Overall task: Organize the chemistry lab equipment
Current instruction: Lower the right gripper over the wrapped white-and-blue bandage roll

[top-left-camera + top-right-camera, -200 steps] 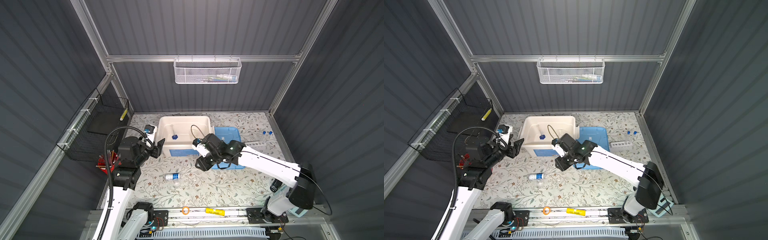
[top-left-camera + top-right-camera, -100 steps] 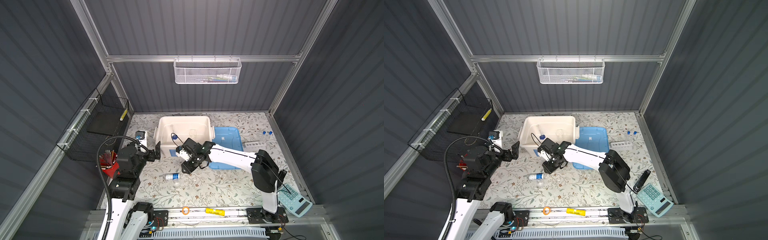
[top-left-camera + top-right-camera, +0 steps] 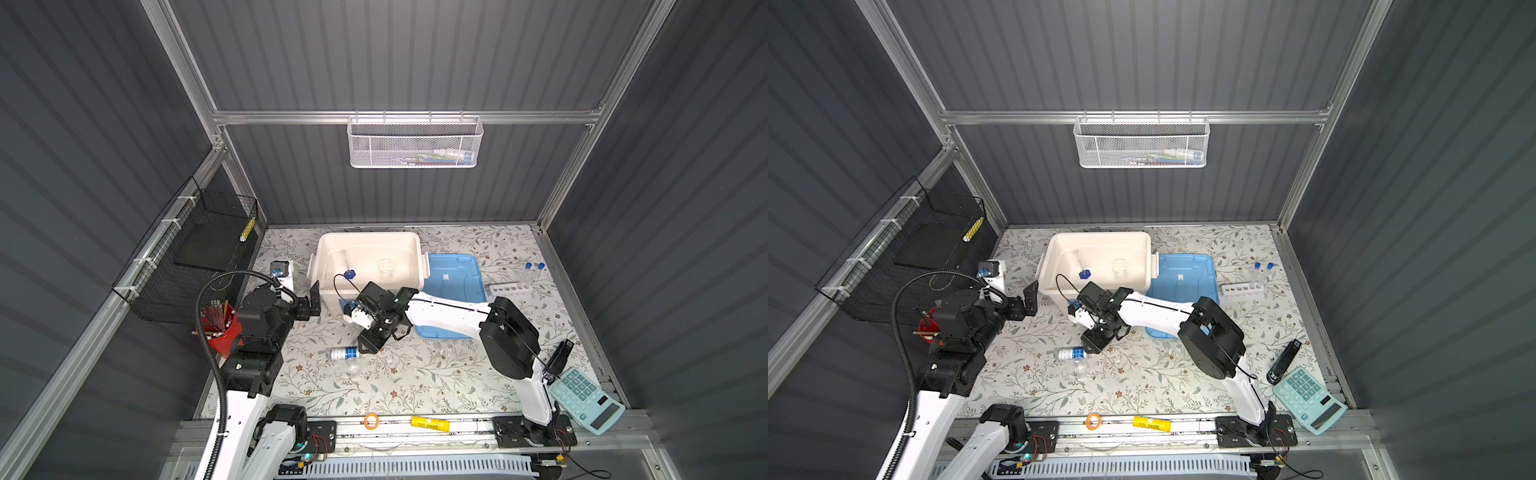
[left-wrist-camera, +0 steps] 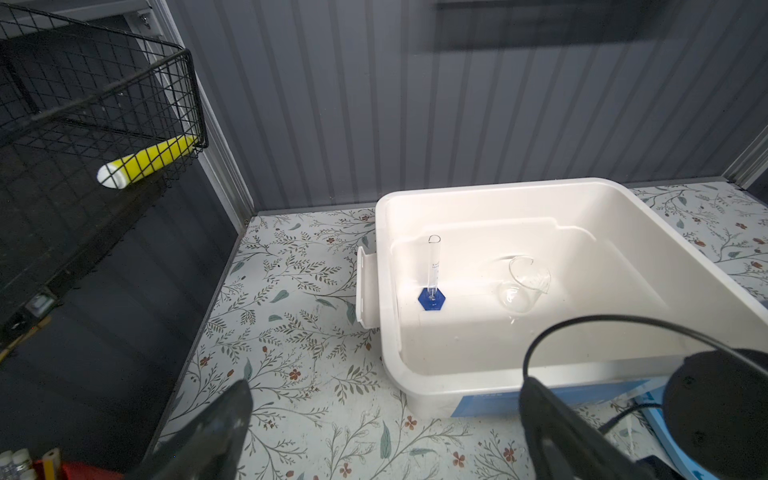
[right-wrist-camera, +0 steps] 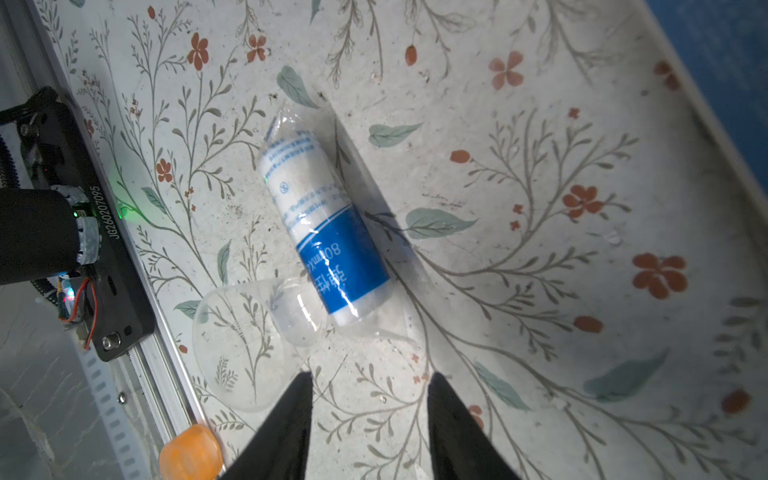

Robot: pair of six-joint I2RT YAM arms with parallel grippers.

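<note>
At the left edge of the worktop (image 3: 415,386) in both top views stands a red cup (image 3: 220,332) of sticks. Just right of it the left end effector (image 3: 312,296) hangs with its jaws spread wide and empty, beside the near left corner of the white tub (image 3: 368,239). In the tub the cylinder (image 4: 432,274) stands upright on its blue base, with a clear beaker (image 4: 523,282) tipped over to its right. Below the tub in the frame, the right end effector (image 5: 370,378) points down at the worktop, jaws apart with nothing between them. Just beside its tips the bottle (image 5: 324,224) lies on its side, one end touching the neck of a clear flask (image 5: 237,345), also lying down. Right of the tub lies a blue lid (image 3: 453,282), then the rack (image 3: 509,287) holding two blue-capped tubes (image 3: 532,272). A calculator (image 3: 582,399) sits at the lower right.
</note>
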